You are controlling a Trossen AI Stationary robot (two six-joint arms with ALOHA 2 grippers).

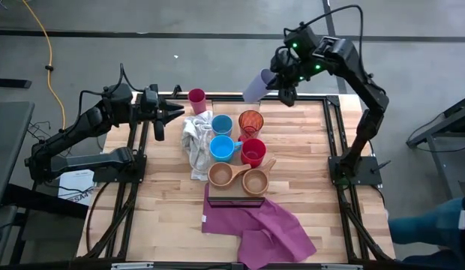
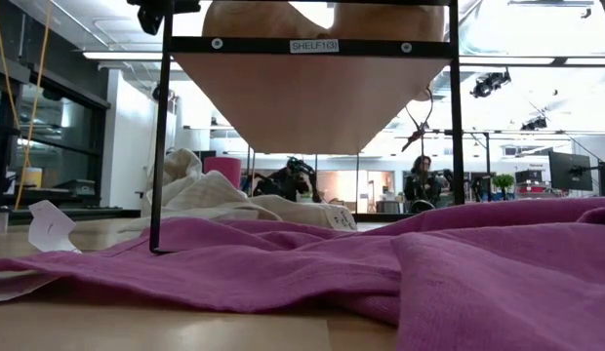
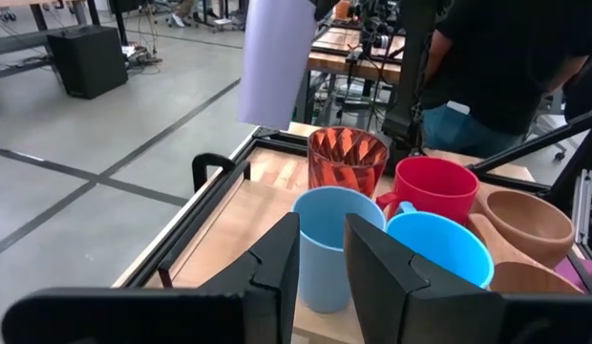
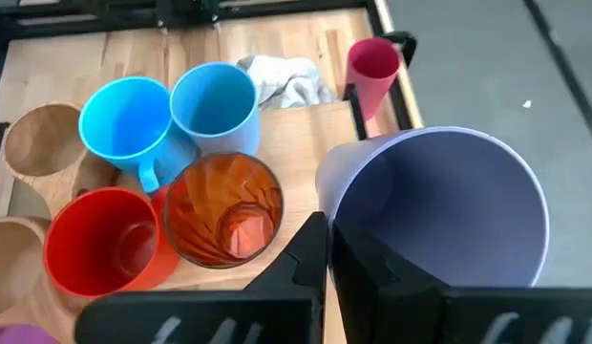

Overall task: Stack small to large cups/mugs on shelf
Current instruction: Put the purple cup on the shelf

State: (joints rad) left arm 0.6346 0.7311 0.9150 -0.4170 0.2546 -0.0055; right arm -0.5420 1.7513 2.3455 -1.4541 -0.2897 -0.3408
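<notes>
Light-wood counter (image 1: 165, 217), purple cloth (image 1: 266, 229) at six o'clock. Shelf itself is not clear from above; the low view shows its dark frame (image 2: 162, 136).

Right hand (image 1: 280, 84), twelve o'clock, is clenched on the rim of the lavender plastic tumbler (image 4: 439, 205), lifted above the orange-red translucent tumbler (image 4: 224, 210). Step: carrying one cup to nest. Next move needs lining up over a wider cup.

Left hand (image 1: 171, 114), ten o'clock, grasps nothing, its fingers apart, near the magenta tumbler (image 1: 197, 100).
</notes>
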